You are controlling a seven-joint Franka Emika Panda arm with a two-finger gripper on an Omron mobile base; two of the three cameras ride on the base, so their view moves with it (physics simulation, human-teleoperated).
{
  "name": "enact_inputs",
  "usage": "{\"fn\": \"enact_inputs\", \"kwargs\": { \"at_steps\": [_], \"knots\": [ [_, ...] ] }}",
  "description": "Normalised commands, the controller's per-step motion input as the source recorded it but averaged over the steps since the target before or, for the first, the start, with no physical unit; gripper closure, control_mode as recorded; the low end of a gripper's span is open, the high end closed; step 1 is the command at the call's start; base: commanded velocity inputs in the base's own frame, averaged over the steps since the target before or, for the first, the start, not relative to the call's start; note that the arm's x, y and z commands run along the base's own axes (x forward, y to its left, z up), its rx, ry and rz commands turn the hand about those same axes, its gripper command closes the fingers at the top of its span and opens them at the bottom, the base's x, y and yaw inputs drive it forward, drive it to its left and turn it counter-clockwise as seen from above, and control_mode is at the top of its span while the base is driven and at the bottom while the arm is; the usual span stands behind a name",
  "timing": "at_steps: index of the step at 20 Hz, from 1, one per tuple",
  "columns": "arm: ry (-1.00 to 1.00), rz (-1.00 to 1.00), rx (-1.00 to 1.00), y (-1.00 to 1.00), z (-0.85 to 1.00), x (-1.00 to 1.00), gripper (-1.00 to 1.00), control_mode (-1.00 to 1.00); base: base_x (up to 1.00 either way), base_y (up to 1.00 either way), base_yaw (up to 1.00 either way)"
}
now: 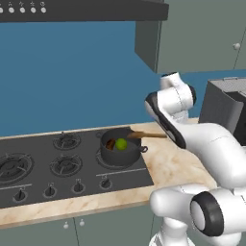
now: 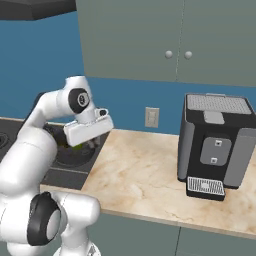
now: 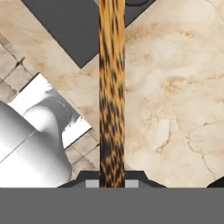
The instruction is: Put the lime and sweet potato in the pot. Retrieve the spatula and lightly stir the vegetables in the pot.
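Bringing the spatula over the pot now | my end effector [image 3: 112, 184] squeezes the spatula [image 1: 146, 135] | lime [image 1: 121, 143] and sweet potato [image 1: 110, 144] sit in the pot [image 1: 120, 156] | I should stir slowly, staying off the rim.

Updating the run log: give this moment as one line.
phase: moving spatula to pot | gripper: shut on spatula | spatula tip: above pot | lime, sweet potato: in pot

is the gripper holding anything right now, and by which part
Yes: the gripper is shut on the slender light-brown wooden spatula, gripping its long handle, while its far end reaches over the round dark grey pot.
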Motion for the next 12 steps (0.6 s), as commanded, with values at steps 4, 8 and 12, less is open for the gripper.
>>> {"fn": "enact_inputs", "kwargs": {
  "at_steps": [4, 8, 12],
  "knots": [
    [0.27, 0.06, -0.16, 0.56, 0.49, 0.33, 1.00, -1.00, 0.00, 0.00, 0.00],
    [0.30, 0.05, -0.17, 0.29, 0.18, 0.12, 1.00, -1.00, 0.00, 0.00, 0.00],
    [0.18, 0.02, -0.10, 0.13, 0.00, 0.04, 1.00, -1.00, 0.00, 0.00, 0.00]
  ]
}}
